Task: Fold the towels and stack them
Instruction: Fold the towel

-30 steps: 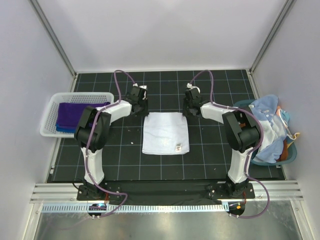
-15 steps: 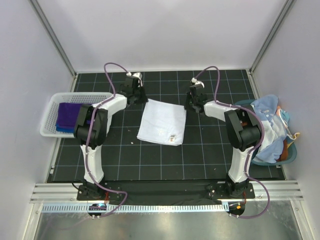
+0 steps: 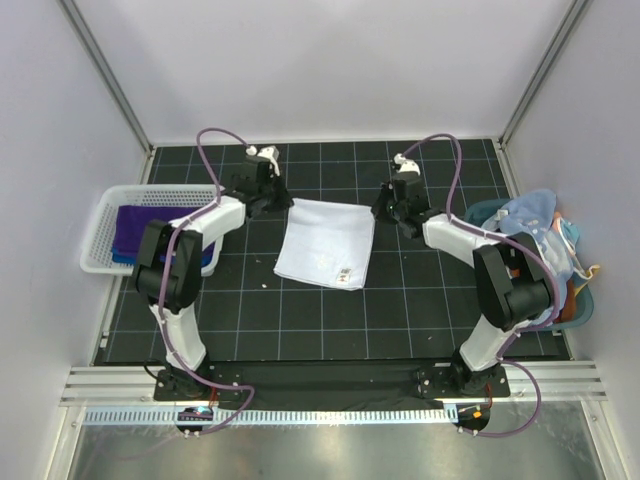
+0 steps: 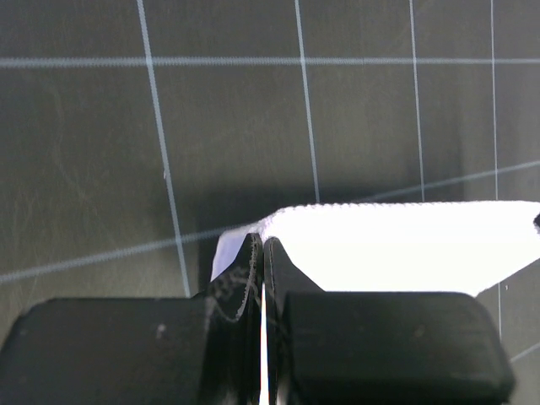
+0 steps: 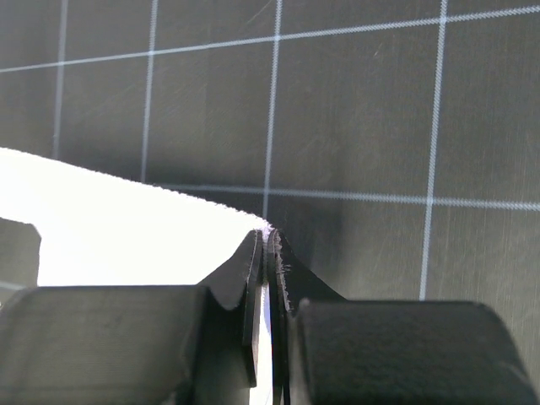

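White towel [image 3: 325,243] lay mid-mat, slightly skewed, with its far corners lifted off the black grid mat [image 3: 420,300]. Left gripper [image 4: 263,253] was clenched on the far-left corner and right gripper [image 5: 268,245] pinched the far-right corner. Purple towel [image 3: 140,225] sat on blue towel [image 3: 122,258] inside the white basket [image 3: 100,215] at far left.

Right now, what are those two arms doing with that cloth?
They are folding towels. The left pincer and the right pincer are each shut on a far corner of the white towel, which lies on the black mat. A purple towel sits folded in the white basket on the left.
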